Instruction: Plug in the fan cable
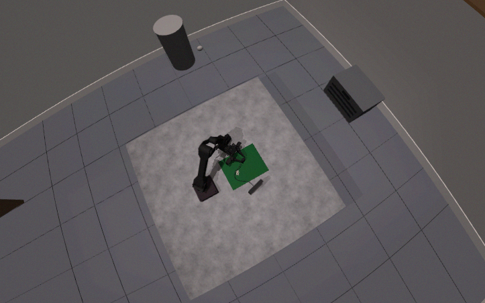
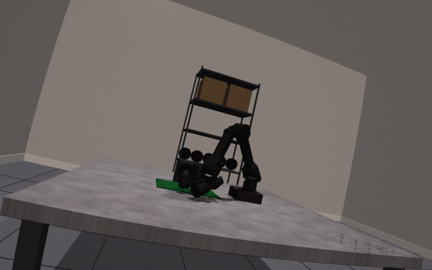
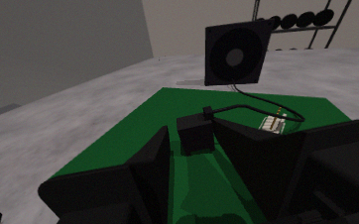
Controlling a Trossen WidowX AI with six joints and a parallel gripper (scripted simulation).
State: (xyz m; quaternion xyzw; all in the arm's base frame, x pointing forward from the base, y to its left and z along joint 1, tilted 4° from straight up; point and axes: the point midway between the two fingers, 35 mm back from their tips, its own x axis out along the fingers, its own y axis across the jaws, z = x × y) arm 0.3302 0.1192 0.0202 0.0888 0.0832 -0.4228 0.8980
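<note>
The green board lies on the table. My gripper is over it with its fingers parted. The dark plug block is between the fingertips in the wrist view, with a gap on its left; on the right the finger overlaps its edge, so contact there is unclear. The black cable runs from the plug to the fan, which stands beyond the board. A pale header-like part with golden pins is on the board, apart from the plug. The plug's underside is hidden.
The cable loops over the board close to the pale part. The arm's base stands on the table beside the board. A shelf rack stands behind the table.
</note>
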